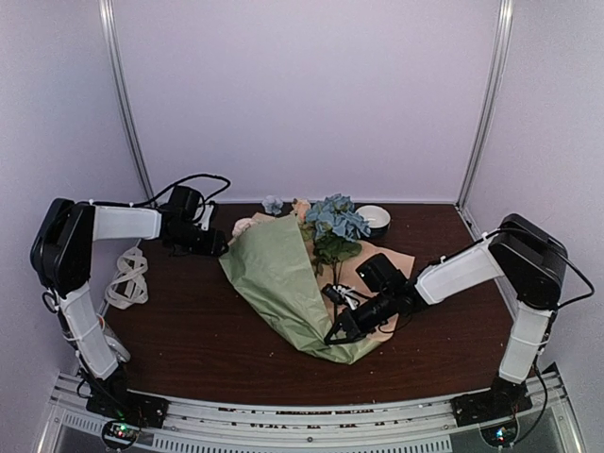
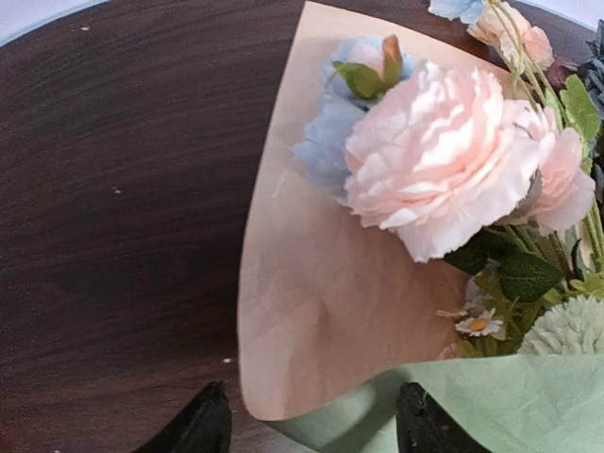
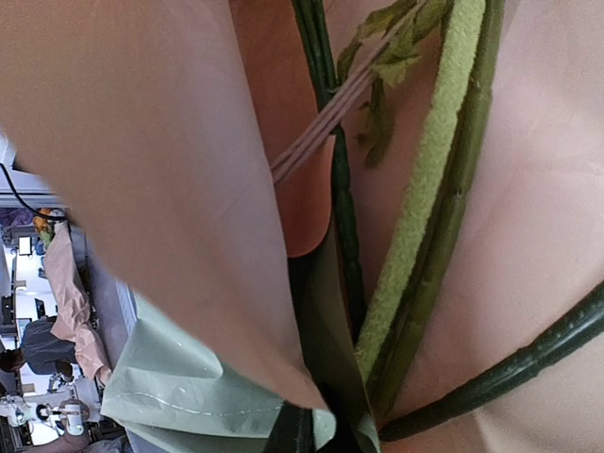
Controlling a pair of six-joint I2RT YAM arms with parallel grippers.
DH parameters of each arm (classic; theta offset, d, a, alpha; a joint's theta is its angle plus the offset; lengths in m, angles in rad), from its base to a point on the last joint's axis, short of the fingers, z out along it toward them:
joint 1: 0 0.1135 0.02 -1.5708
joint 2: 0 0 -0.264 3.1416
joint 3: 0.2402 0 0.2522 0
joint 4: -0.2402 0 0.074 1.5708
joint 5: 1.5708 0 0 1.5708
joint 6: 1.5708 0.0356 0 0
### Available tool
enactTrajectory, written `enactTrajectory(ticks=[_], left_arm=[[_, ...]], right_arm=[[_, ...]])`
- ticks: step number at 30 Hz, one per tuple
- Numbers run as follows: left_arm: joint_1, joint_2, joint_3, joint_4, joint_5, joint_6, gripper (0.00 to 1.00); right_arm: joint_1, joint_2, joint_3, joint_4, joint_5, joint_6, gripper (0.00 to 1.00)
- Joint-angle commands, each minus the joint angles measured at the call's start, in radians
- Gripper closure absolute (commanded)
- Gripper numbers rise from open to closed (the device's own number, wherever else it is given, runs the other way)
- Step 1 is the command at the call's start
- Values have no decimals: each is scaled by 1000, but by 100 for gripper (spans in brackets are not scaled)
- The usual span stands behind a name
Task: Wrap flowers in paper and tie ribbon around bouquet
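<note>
The paper (image 1: 278, 283) lies on the dark surface (image 1: 189, 330), its green flap folded over the flowers (image 1: 335, 222). The right fingers (image 1: 342, 327) pinch tight on its narrow end beside the stems, probably pinning the fold. The left fingers (image 2: 203, 429) stand apart astride the wide-end edge, gripping nothing. The ribbon (image 1: 127, 278) lies well apart, leftward.
</note>
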Motion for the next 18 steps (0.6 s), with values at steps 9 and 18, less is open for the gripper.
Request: enactTrajectory(ticks=[9,18], left_arm=[[-500,-498,-205,-92,-273,175,48],[-907,-228,-161,-75,-350,389,35]], right_arm=[[1,15,4,8,57,46,100],[4,-3,-59,128,66,120,99]])
